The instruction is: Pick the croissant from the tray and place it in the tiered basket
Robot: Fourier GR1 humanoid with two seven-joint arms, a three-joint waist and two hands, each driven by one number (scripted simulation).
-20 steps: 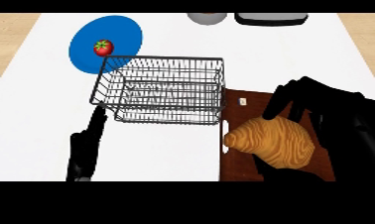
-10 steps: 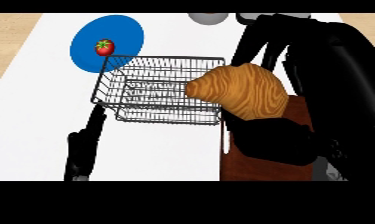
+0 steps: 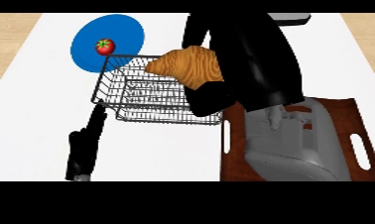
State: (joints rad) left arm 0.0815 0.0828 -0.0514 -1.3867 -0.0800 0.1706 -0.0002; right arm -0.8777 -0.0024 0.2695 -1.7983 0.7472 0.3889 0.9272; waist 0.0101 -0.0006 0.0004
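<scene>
Croissant grasped in the right hand above the wire basket, off the tray.

The croissant is seen over the basket's right rear part, with the black fingers curled round it from behind and the thumb below it; whether it touches the wire cannot be told. The brown tray, with slotted handles, is noted at the counter's lower right, just beside the basket, and is largely covered by the grey forearm. The white counter is bordered left and right by a wood-toned surface. A blue plate bearing a small red fruit is recorded behind the basket's left corner. A grey object is partly seen at the far edge. The left hand is rested at lower left, fingers straight, nothing held.
</scene>
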